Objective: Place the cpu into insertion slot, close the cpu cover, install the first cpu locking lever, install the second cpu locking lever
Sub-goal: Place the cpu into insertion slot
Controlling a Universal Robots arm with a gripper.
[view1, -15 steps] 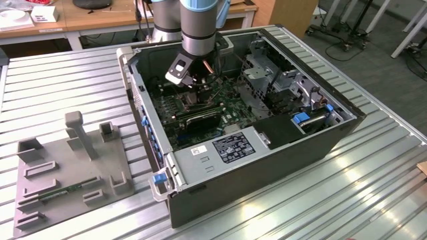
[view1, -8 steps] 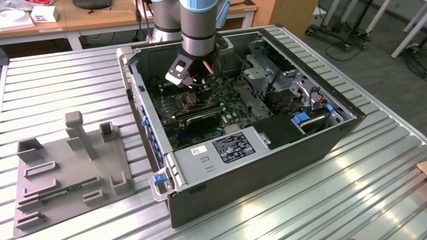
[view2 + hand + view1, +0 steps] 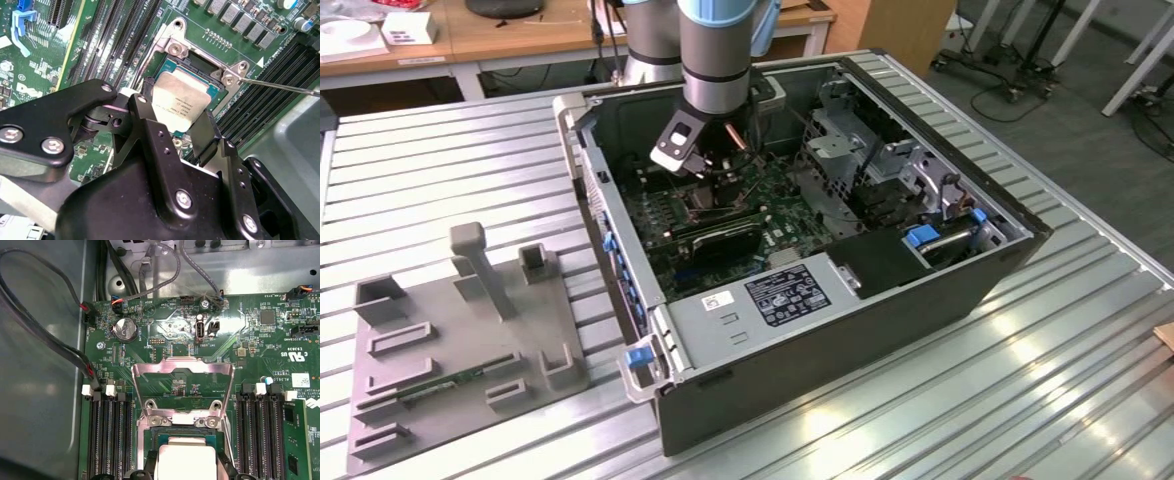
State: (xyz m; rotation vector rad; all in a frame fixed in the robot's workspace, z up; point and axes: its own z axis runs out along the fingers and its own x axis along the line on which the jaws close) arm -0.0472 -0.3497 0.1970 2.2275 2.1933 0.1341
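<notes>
Arm w/ black end effector (image 3: 700, 160) reaches down into open black PC case (image 3: 854, 300) standing on ribbed metal bench (image 3: 440, 170). In exterior view it hangs over green motherboard (image 3: 774, 200) inside case.

Second wrist view: end effector (image 3: 175, 117) is clamped on small flat square silvery-tan cpu (image 3: 181, 100), w/ a black finger (image 3: 145, 112) touching each of two opposite edges. Cpu lies w/in square dark metal-rimmed insertion slot (image 3: 196, 59); can't tell if it's fully seated.

First wrist view: cpu (image 3: 186, 457) is in insertion slot (image 3: 148, 440). Thin silver-grey square cpu cover (image 3: 182, 370) w/ big window stands swung open at slot's far edge, board visible thru window.

Thin metal lever rod (image 3: 280, 86) sticks out from slot's corner across long black memory slots (image 3: 290, 60).

Grey fixture plate w/ upright blocks (image 3: 454, 330) lies on bench toward exterior view's left, well apart from case.
</notes>
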